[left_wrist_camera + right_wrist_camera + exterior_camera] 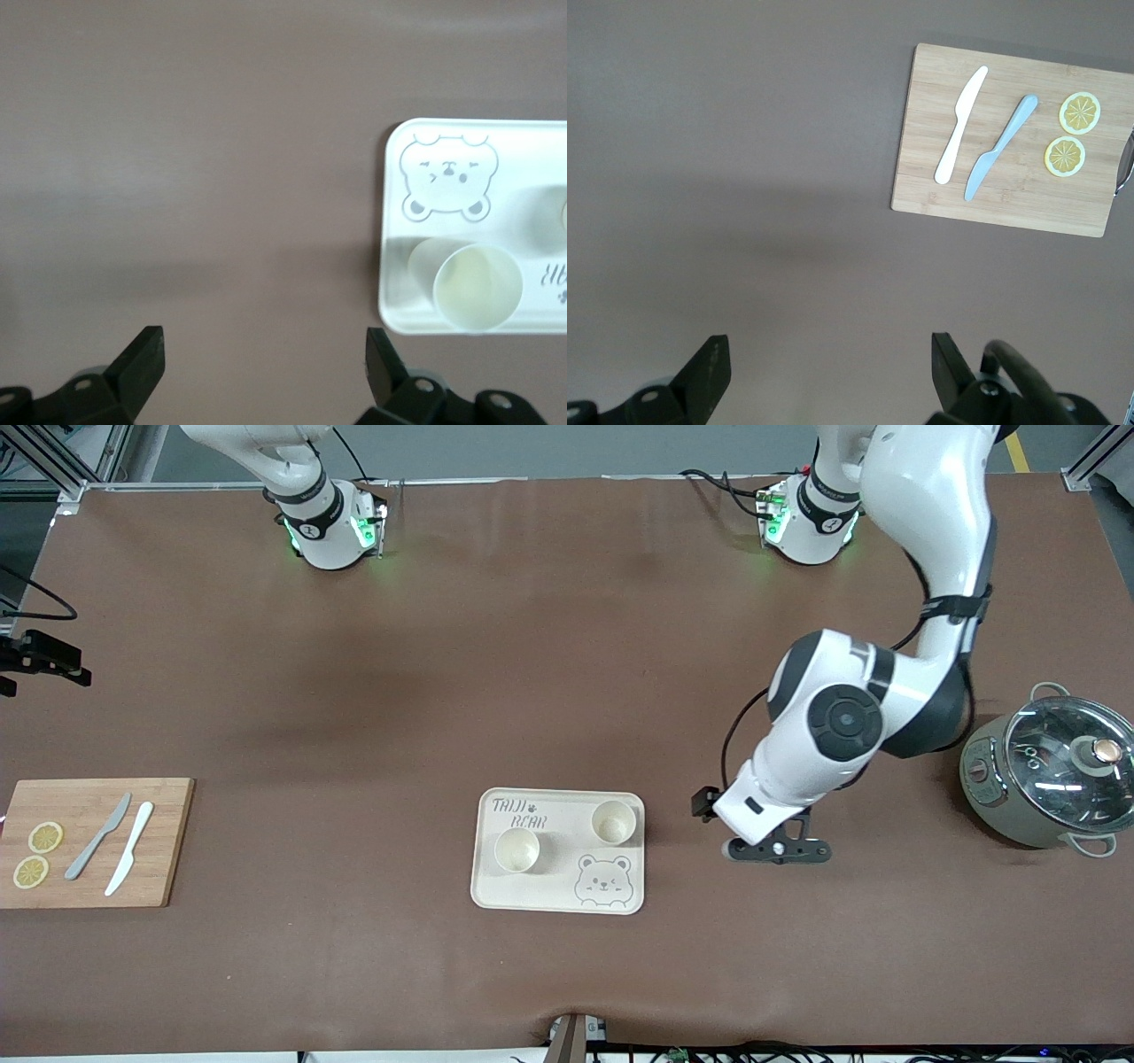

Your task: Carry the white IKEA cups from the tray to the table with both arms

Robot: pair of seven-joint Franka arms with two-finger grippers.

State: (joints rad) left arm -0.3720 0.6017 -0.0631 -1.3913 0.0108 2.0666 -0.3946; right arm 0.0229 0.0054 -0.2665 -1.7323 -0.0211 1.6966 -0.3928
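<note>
Cups: we see two white IKEA cups, one (516,849) nearer the front camera, the other (613,821) toward the left arm's end, both upright on the bear-printed tray (560,890).
Left gripper (778,850): we find it empty over bare table beside the tray, jaws spread wide.
Right gripper (824,376): we see it in its wrist view and partly at the front view's left edge, jaws apart, nothing held, probably high over the table near the cutting board (1010,142).
Board: we count two knives and two lemon slices.
Pot (1050,775): lidded, at the left arm's end.

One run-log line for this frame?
cups: on tray | left end effector: open, beside tray | right end effector: open, empty
</note>
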